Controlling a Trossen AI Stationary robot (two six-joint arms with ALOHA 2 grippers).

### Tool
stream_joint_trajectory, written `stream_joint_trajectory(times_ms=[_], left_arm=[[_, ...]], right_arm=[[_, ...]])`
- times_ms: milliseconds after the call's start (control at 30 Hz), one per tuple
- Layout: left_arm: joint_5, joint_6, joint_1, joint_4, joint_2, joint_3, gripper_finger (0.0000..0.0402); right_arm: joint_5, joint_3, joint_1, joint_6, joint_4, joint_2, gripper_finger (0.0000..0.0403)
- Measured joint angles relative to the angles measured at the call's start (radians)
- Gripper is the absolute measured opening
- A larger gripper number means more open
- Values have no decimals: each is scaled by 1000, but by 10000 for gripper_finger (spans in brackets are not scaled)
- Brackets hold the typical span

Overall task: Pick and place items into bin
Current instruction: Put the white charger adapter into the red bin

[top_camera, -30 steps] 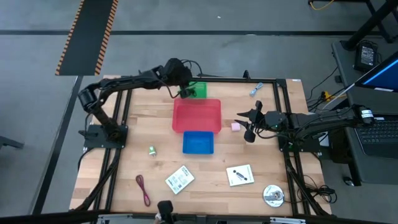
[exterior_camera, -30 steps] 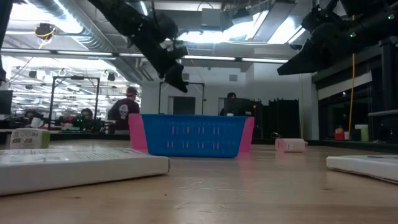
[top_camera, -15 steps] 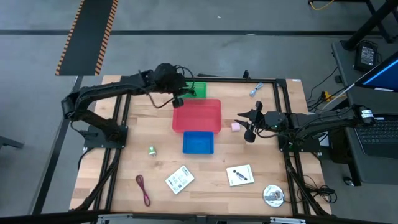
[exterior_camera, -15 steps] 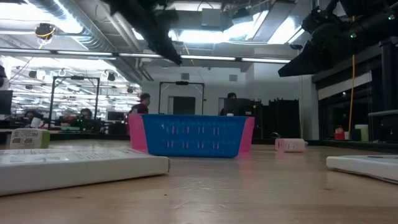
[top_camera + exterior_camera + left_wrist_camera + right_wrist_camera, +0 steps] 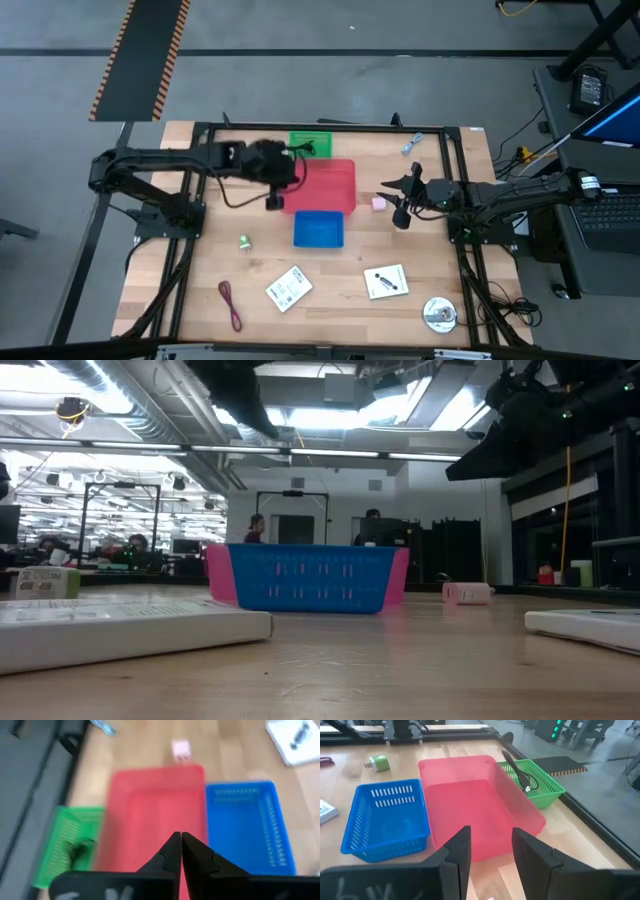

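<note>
My left gripper (image 5: 275, 197) is shut and empty, raised over the left rim of the red bin (image 5: 325, 185); its closed fingers show in the left wrist view (image 5: 176, 847). My right gripper (image 5: 394, 200) is open and hangs high above the pink cube (image 5: 379, 203), which rests on the table right of the red bin. A tiny green piece (image 5: 244, 241), two white printed cards (image 5: 289, 288) (image 5: 386, 282) and a dark red cord loop (image 5: 230, 304) lie on the near half of the table. A blue-grey piece (image 5: 411, 144) lies at the far right.
A blue bin (image 5: 319, 229) stands against the red bin's near side. A green bin (image 5: 311, 145) at its far side holds a dark item (image 5: 520, 772). A round disc (image 5: 439, 314) lies at the near right corner. A black frame rail runs along the table's edges.
My left gripper has moved from over the green bin toward the table's near edge, along the red bin's left rim, and has risen in the low view. My right arm has kept still.
</note>
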Motion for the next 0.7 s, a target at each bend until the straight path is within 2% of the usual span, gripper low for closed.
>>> stream_joint_trajectory(times_ms=[133, 333, 433, 567, 700], left_arm=[[-3, -41, -71, 46, 1, -98, 3], [-4, -107, -131, 385, 1, -311, 2], [-18, -154, -150, 502, -6, -398, 2], [-70, -191, -177, 604, -21, -472, 2], [-98, -195, -203, 731, -28, -520, 2]], right_arm=[[-17, 0, 18, -22, 0, 0, 123], [-59, 0, 54, -22, 0, 0, 123], [-60, 0, 77, -22, 0, 0, 123], [-59, 7, 89, -4, -12, 0, 123], [-59, 77, 89, 30, -110, 8, 123]])
